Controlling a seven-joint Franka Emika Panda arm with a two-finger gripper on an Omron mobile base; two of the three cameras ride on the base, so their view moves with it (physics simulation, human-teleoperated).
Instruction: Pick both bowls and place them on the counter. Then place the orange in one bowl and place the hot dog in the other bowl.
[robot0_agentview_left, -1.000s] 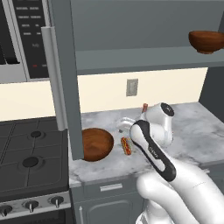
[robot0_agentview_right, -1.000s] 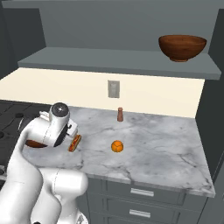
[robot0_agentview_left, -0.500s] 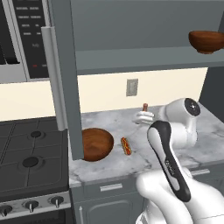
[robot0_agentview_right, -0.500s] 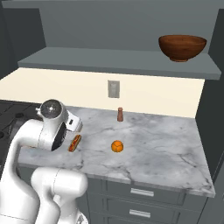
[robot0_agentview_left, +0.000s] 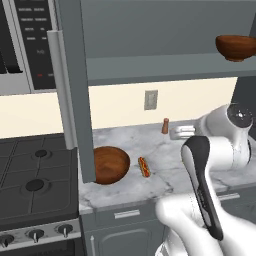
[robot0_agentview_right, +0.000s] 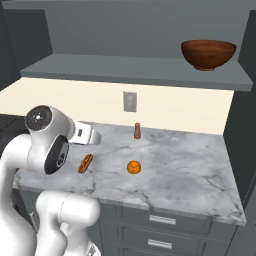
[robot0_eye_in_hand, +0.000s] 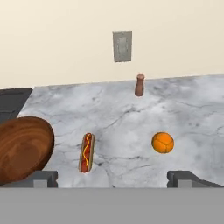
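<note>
End effector (robot0_eye_in_hand: 112, 179) jaws are spread wide with nothing held, raised above the marble surface (robot0_agentview_right: 190, 170) and aimed toward the back wall. One bowl (robot0_agentview_left: 110, 164) is seen resting on the surface by the stovetop (robot0_agentview_left: 35, 170), with the hot dog (robot0_eye_in_hand: 86, 152) just beside it and the orange (robot0_eye_in_hand: 162, 142) well apart from both. The second bowl (robot0_agentview_right: 208, 54) is seen up on the shelf (robot0_agentview_right: 135, 72), and a small brown shaker (robot0_eye_in_hand: 139, 85) stands near the wall outlet (robot0_eye_in_hand: 122, 46).

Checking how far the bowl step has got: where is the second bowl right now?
The second bowl sits on the grey shelf above the counter, at its right end, in both base views; the first bowl is on the counter beside the stove.
</note>
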